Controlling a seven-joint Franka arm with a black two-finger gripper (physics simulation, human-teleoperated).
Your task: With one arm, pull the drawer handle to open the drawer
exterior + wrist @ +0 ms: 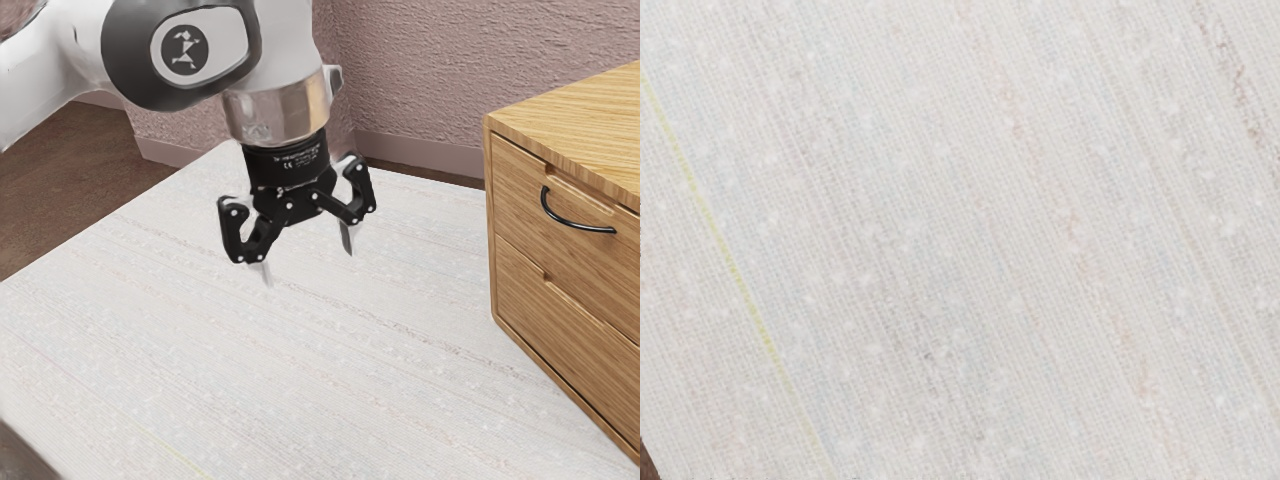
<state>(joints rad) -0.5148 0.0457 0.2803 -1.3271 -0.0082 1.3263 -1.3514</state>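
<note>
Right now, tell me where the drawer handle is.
The black handle sits at the exterior view's right, on the top drawer of the wooden cabinet, apart from the pincer hanging over the table.
</note>
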